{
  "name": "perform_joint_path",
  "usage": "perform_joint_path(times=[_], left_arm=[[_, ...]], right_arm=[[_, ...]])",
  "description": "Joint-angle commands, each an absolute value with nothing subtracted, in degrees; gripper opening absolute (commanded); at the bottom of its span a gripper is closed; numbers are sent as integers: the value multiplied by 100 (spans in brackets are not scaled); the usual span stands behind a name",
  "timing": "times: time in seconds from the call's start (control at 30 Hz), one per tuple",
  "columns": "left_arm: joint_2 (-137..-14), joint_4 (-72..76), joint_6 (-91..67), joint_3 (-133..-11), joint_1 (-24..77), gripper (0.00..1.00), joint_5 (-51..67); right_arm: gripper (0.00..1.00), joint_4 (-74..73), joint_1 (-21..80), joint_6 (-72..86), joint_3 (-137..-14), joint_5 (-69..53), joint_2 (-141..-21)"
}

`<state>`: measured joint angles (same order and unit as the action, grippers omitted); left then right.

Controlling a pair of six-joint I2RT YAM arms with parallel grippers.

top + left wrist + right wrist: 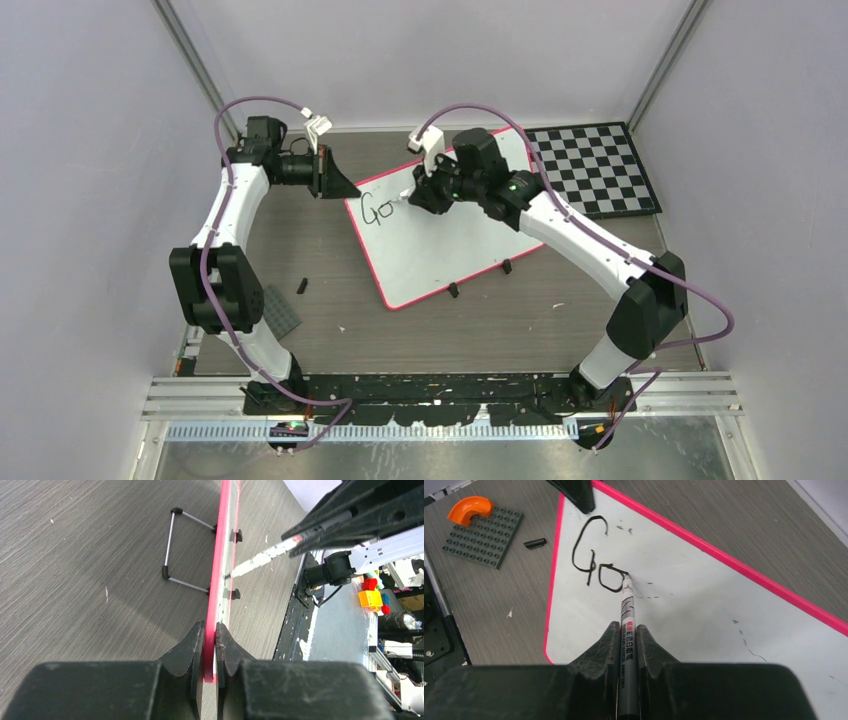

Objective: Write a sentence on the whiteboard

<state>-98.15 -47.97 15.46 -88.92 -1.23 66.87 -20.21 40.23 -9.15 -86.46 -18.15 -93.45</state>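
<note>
Near the middle of the grey wood-grain table [330,330] we show the large flat white whiteboard [440,250] with its thin red-pink rim and small black clip feet, held up askew off the table with one corner toward the left arm. The left gripper [350,192] is clamped on that corner; in the left wrist view its two black fingers [187,650] pinch the pink rim [220,555] edge-on, with the wire stand [172,545] folded out behind the board. The right gripper [420,195] is closed around a slim white-and-black marker [627,610], its barrel squeezed between both fingers [606,640]. We see the marker's tip touching the board at the upper right of the second letter. The black handwritten sentence [596,562] consists of only "Go", placed near the clamped corner. A black-and-white checkerboard mat [595,165] lies beyond the board's far right edge, partly under it. On the table to the left rest a dark grey studded plate [484,535] carrying an orange curved piece [469,507], and just beside it a small black stick [535,543].
</note>
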Motion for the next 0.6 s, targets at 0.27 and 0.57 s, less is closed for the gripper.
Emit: perform_joint_path(times=[0.27, 0.57], left_arm=[[-9877, -5166, 1860, -9141, -88, 0, 6619], [-9877, -5133, 1849, -9097, -95, 0, 6612]], right_arm=[[0, -1945, 3769, -953, -8655, -1694, -9057], [0, -2051, 3858, -999, -8736, -1839, -9187]])
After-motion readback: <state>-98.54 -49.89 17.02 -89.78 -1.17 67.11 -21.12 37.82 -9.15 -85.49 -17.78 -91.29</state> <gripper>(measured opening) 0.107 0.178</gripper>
